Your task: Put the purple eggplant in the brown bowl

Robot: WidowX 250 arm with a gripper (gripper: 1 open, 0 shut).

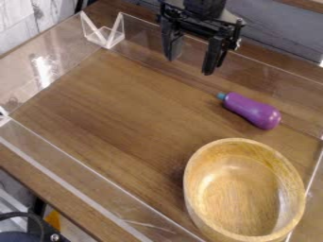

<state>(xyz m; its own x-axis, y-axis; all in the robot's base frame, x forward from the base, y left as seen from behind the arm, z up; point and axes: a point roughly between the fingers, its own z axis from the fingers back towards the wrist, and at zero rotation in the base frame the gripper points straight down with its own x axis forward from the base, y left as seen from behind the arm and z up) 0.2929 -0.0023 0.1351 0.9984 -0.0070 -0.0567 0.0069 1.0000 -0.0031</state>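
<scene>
The purple eggplant [254, 111] lies on its side on the wooden table, right of centre, its teal stem end pointing left. The brown bowl [198, 174] is a wide light wooden bowl at the lower right, holding nothing, a short way below the eggplant. My gripper [190, 59] hangs at the top centre, pointing down, its black fingers [212, 60] spread open with nothing between them. It is up and to the left of the eggplant, apart from it.
A low clear plastic wall [76, 175] rings the table [113, 113]. A clear plastic stand [104, 32] sits at the upper left corner. Bare wood stretches across the left and middle of the table.
</scene>
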